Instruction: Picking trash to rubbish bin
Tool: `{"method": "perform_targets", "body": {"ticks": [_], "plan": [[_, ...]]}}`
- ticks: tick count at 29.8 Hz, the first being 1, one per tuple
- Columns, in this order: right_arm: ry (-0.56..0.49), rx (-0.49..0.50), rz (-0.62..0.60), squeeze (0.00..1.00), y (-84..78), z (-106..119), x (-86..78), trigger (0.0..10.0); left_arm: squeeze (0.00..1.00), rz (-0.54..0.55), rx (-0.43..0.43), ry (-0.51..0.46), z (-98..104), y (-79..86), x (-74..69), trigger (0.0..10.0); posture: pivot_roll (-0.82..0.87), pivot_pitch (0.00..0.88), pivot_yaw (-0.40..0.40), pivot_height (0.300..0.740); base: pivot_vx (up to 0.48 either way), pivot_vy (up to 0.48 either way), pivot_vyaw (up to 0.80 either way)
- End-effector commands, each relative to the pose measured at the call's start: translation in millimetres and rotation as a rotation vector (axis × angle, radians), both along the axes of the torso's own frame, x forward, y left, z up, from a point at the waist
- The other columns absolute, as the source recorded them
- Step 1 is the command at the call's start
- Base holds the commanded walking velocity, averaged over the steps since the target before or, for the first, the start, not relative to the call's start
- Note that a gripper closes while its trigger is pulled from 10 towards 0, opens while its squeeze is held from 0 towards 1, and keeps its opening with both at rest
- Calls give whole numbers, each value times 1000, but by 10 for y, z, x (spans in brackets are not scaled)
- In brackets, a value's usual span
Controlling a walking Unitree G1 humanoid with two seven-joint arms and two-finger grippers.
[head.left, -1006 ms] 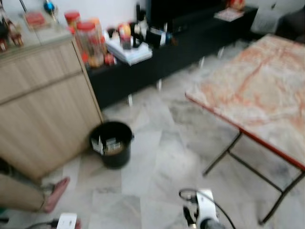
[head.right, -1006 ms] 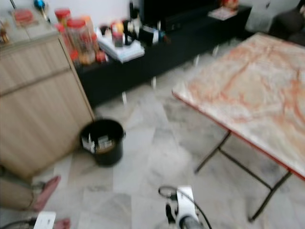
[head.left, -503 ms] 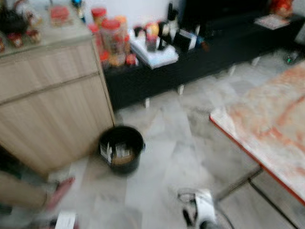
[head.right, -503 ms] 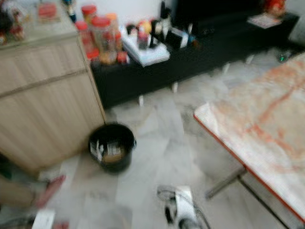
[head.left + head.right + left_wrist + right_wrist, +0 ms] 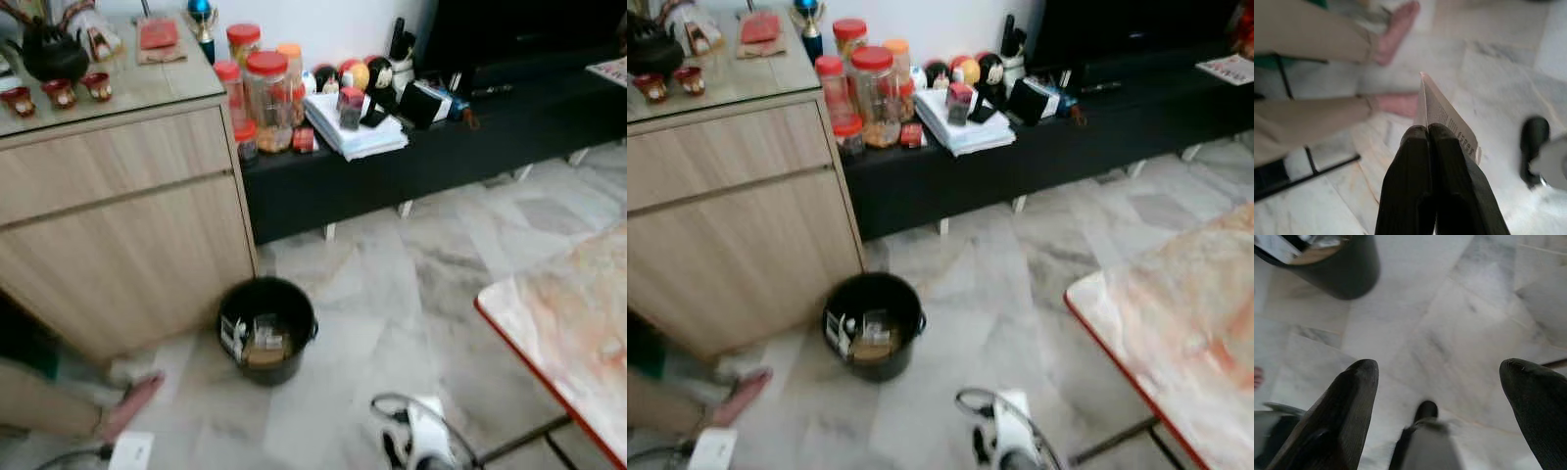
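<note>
A flat printed card [image 5: 1442,115] is pinched edgewise between the clenched fingers of the left gripper [image 5: 1428,128], held low over the marble floor [image 5: 411,284] near a person's bare feet [image 5: 1396,27]. In the head views the left gripper's white housing [image 5: 129,451] is seen at the robot's lower left. The right gripper [image 5: 1437,372] hangs with its fingers spread wide and nothing between them, above bare floor, the bin's wall [image 5: 1347,276] just ahead of it.

The black bin [image 5: 267,329] stands on the floor at the foot of the wooden cabinet [image 5: 118,235], already holding some scraps of paper and card. The marbled desk [image 5: 568,323] is seen at the right, its near corner bare.

The pick-up is judged done: the trash is in hand. What is left is the approach to the bin, which is still a little way ahead, the carrying of the left gripper over its rim, and the release
</note>
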State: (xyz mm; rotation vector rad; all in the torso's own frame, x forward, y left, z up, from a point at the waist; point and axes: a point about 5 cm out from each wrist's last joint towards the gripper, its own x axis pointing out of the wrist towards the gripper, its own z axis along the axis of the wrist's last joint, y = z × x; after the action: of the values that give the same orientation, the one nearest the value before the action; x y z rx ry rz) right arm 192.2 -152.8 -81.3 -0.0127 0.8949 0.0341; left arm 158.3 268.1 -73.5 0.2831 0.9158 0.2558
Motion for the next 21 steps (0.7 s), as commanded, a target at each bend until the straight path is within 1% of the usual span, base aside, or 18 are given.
{"method": "perform_targets", "body": {"ticks": [1, 3, 11, 18, 21], "plan": [[12, -31, -18, 0, -130, -14, -40, 10000, 0, -4, -2, 13, -25, -43, -19, 10000, 126, 114, 16, 740, 322, 0, 0], [13, -42, -10, 0, -138, -11, -32, 10000, 0, 0, 4, 7, -13, -26, -6, 10000, 123, 109, 16, 740, 319, 0, 0], [10, -46, -6, 0, -145, -6, -23, 10000, 0, -12, 7, 1, -8, -44, 18, 10000, 125, 102, 13, 740, 313, 0, 0], [9, -51, 8, 0, -142, -4, -20, 10000, 0, -6, 9, -9, 0, -53, 43, 10000, 125, 116, 4, 740, 309, 0, 0], [6, -63, -5, 0, -156, -6, -28, 10000, 0, -5, 9, -10, -1, -63, 47, 10000, 131, 125, 5, 740, 300, 0, 723]]}}
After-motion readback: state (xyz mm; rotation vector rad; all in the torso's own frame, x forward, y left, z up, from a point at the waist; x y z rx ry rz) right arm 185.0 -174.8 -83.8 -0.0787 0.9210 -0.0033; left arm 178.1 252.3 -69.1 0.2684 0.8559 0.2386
